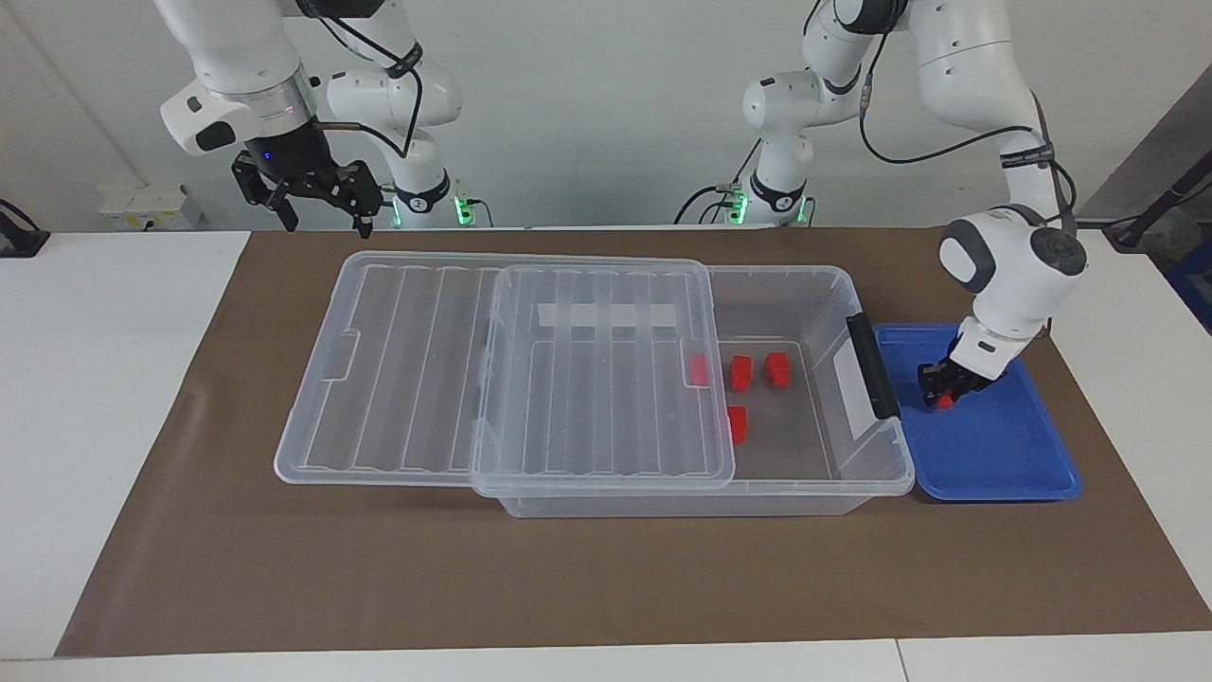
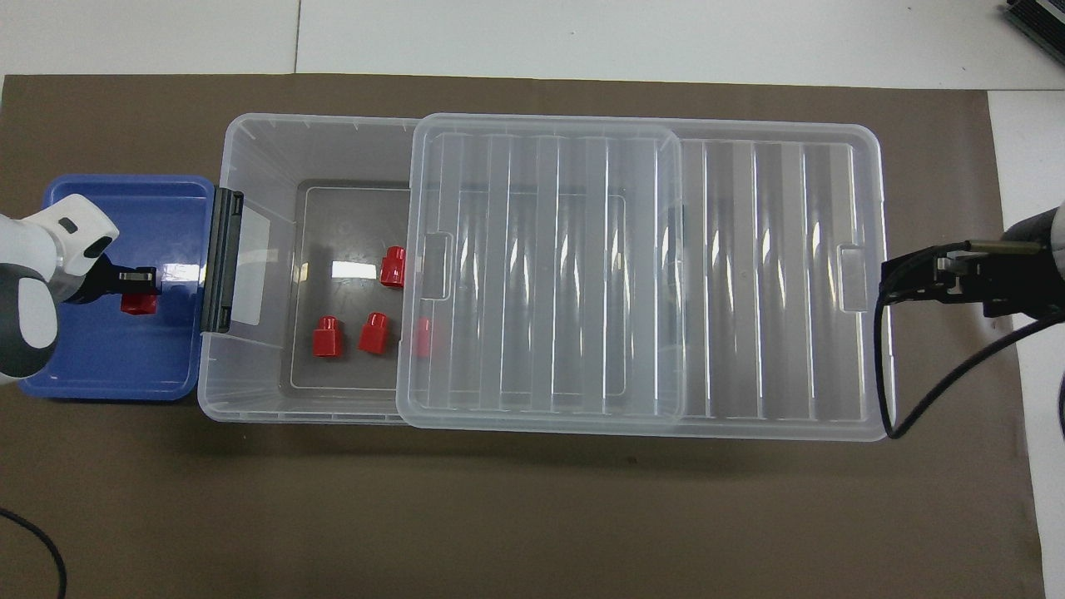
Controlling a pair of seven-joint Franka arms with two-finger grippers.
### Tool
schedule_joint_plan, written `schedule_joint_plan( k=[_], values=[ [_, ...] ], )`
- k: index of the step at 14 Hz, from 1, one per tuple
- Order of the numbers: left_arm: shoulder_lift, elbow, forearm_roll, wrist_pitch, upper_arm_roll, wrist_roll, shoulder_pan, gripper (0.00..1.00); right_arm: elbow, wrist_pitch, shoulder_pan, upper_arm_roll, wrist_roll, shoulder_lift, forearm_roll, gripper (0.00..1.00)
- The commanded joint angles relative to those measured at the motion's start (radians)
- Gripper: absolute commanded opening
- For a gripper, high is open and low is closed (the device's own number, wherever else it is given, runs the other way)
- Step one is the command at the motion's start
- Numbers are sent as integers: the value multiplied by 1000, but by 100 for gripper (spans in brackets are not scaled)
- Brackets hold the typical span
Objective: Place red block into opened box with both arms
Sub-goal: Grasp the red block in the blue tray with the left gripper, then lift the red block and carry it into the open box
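Pickup step: left gripper (image 1: 942, 390) is clamped on the last red block (image 1: 943, 403) in the blue tray (image 1: 1004, 455). Next it needs lifting over the handle into the box (image 1: 814, 294). Right gripper (image 1: 322, 204) waits, fingers spread, above the lid (image 1: 398, 379).

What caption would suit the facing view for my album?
Left gripper shut on a red block in the blue tray, beside the box; open right gripper waits.
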Motion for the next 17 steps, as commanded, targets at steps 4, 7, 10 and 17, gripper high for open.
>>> schedule_joint_plan(
  k=[4,7,10,17],
  values=[
    [-29,337,-49,-443,-5,-124,-50,0,-20,-6,7,-16,9,2,7,100],
    [-48,373,-126,-446,-104,-390,-54,0,-24,-2,5,-22,10,1,9,100],
    [-46,347,-103,-313,-146,-665,-172,0,-23,-2,-3,-22,9,-10,9,100],
    [-98,123,10,-28,-146,-698,-274,0,-23,-3,-3,-22,9,-10,11,100]
  ],
)
